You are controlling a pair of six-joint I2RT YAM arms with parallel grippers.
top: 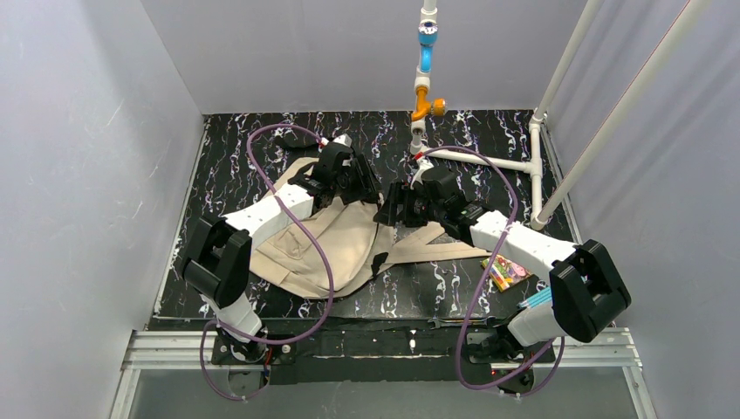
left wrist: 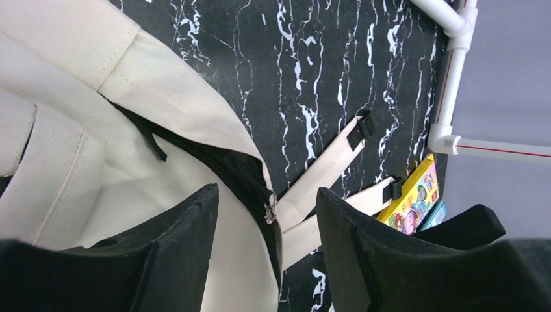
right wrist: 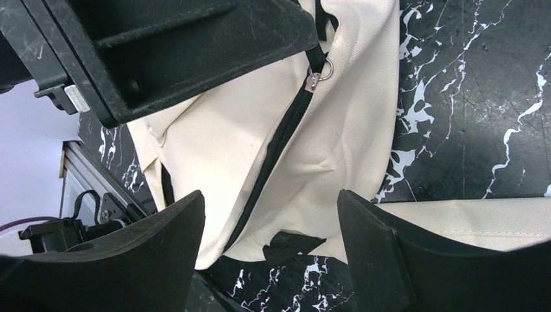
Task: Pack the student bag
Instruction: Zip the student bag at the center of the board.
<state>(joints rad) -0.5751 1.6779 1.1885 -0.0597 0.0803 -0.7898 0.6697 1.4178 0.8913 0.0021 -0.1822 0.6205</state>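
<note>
Student bag lies flat on black marbled table, centre-left, straps reaching right toward colourful books.

Step in hand, as I judge: opening zipper, which looks partly open.

Left gripper spread, metal zipper pull between jaws, not pinched.

Right gripper spread wide over bag fabric, holding nothing.

Next move needs: left lowers, nips small pull exactly; right pins fabric so bag does not slide.

No brand or label visible on bag; book cover print too small to read.
</note>
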